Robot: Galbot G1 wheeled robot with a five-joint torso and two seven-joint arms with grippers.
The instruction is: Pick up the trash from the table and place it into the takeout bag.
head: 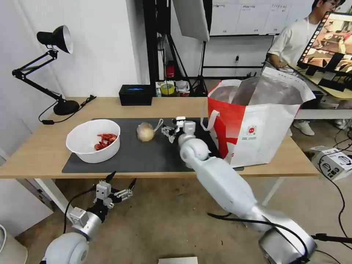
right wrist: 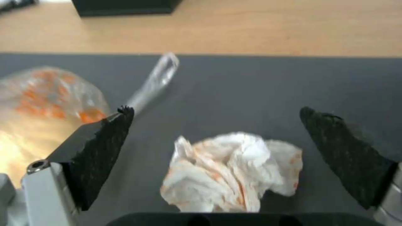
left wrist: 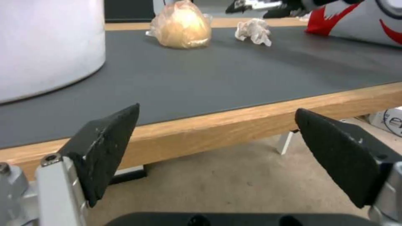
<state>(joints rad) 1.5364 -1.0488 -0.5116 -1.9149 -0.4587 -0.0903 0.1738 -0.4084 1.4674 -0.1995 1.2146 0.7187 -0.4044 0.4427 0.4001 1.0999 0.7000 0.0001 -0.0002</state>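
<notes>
Right claw (head: 171,131): reaches over the dark grey mat (head: 146,154) near the middle of the tabletop (head: 44,146); spread wide, grasping nothing; in the right wrist view its 2 black pads (right wrist: 105,147) stand either side of the crumpled tissue (right wrist: 232,171) without touching it

Crumpled tissue: white with orange stains; lies on the mat directly below the right claw; in the left wrist view (left wrist: 253,30) it sits just beside the bagged lump

Bagged lump (head: 146,131): clear knotted bag around a beige lump; on the mat at 9 o'clock from the right claw, close by; its twisted tail points toward 1 o'clock

White bowl (head: 93,140): round, holds red crayfish shells (head: 105,140); rests on the mat's left end, at 9 o'clock from the bagged lump and apart from it

Takeout bag (head: 256,124): red and white, silver foil lining, mouth open upward; stands at the tabletop's right end, at 3 o'clock from the right claw; its corner overlaps the mat's right edge

Left claw (head: 121,183): hangs below the tabletop's front edge, at 6 o'clock from the bowl; released, fingers (left wrist: 105,147) wide apart, empty

Black box (head: 135,94): at the tabletop's far edge, at 12 o'clock from the bagged lump

Desk lamp (head: 55,69): black, at the far left corner of the tabletop
</notes>
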